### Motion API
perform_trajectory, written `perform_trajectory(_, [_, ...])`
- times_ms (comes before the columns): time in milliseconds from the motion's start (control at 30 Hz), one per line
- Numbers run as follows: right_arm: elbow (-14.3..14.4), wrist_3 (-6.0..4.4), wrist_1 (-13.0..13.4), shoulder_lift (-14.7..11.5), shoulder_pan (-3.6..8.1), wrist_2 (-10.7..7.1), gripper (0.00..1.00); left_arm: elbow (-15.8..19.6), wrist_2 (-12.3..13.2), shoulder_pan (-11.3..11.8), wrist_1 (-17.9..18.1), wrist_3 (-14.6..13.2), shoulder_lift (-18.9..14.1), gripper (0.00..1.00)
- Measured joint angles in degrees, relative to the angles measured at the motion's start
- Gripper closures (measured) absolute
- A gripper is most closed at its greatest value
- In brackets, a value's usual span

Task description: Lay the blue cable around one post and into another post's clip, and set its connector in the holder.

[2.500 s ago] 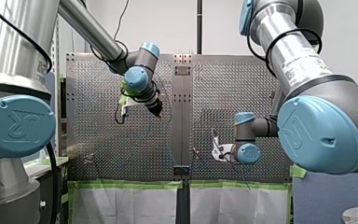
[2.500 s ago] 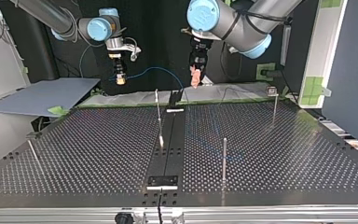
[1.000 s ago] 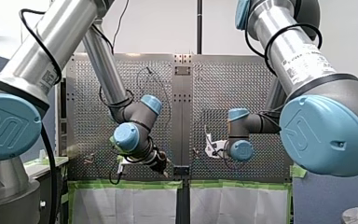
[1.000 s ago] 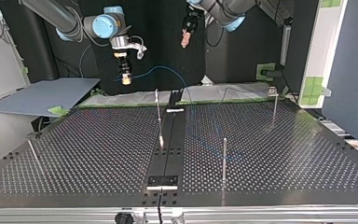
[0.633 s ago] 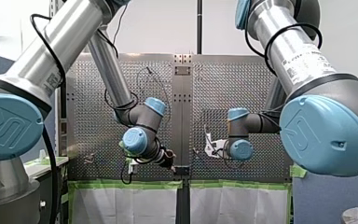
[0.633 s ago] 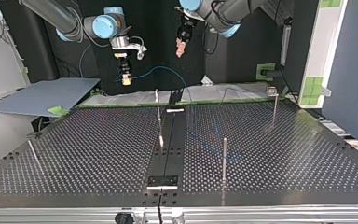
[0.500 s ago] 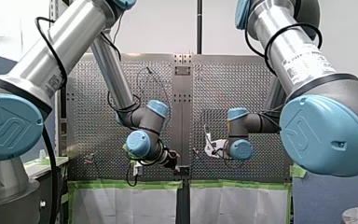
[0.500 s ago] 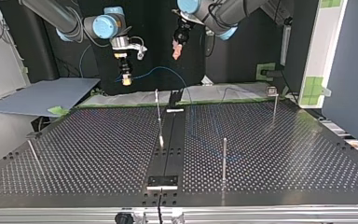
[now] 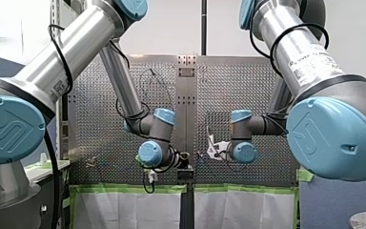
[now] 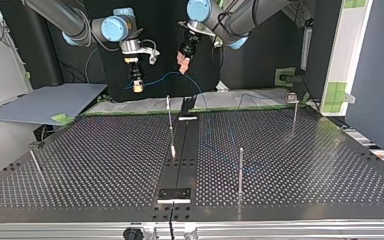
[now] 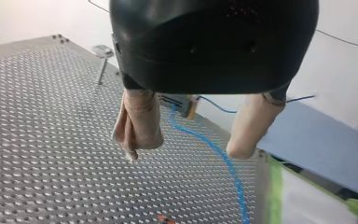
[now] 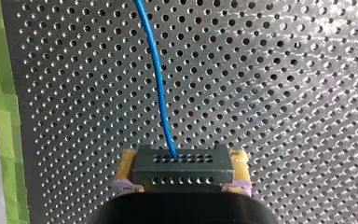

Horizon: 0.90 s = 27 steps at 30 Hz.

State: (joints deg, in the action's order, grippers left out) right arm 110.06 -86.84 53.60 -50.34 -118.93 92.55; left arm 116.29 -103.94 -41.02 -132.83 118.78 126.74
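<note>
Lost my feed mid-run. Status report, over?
Left gripper open, empty, blue cable ahead of it. Right gripper shut on connector, cable trailing off it. Nothing seen blocking either gripper.

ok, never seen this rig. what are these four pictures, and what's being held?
Two robot arms work over a perforated metal table. The front view looks from behind the arms, along their reach. The top view faces them from across the table, so their sides are swapped there. The other two pictures come from a camera on each arm's wrist, looking along its end effector.

Thin metal posts stand on the table. The right end effector, with yellow pads, is shut on a black connector, and the blue cable runs out of that connector. The left end effector, with beige pads, is open and holds nothing. The cable lies beyond it.
</note>
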Motion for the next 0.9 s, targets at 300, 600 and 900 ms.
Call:
perform_trajectory(300, [-0.13,-0.05,-0.1,-0.03,-0.11,0.0,1.0,-3.18,0.67,-0.26,4.76,1.65,2.74,0.0])
perform_trajectory(600, [-0.58,-0.11,-0.32,-0.07,-0.11,0.0,1.0,-6.64,0.76,-1.5,9.43,2.51,7.33,0.0])
perform_trajectory(900, [-0.67,-0.14,-0.37,-0.1,-0.12,0.0,1.0,-7.95,-0.59,-1.98,12.68,2.95,11.43,0.0])
